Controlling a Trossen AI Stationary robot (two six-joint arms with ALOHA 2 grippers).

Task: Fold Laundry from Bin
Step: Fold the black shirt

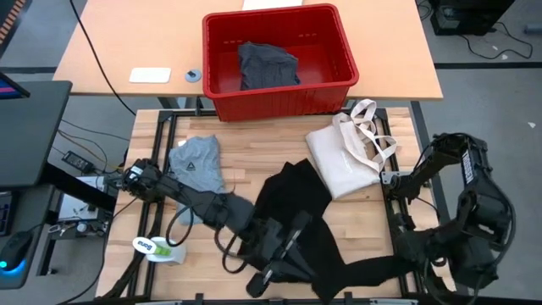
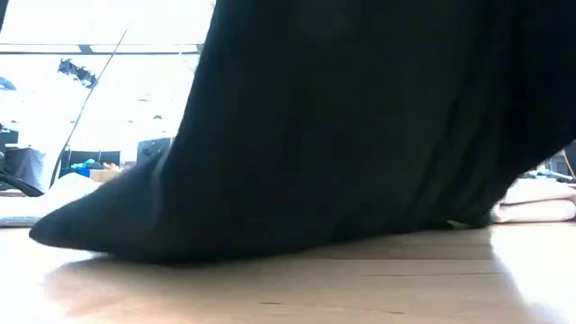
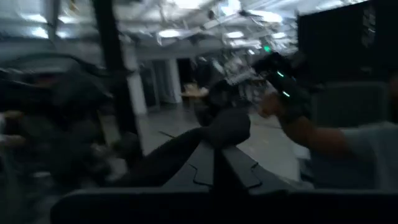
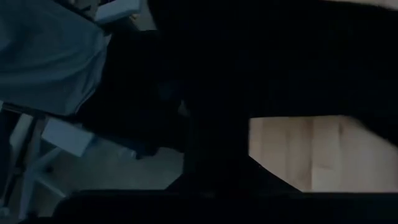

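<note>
A red bin [image 1: 280, 61], a black garment [image 1: 296, 203], a light grey T-shirt [image 1: 196, 163] and a cream tote bag [image 1: 343, 159] are noted.

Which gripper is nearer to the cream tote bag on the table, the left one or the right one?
Right, by my judgement. The right gripper is at the table's near edge, below the tote bag. The left gripper is farther, across the black garment.
</note>
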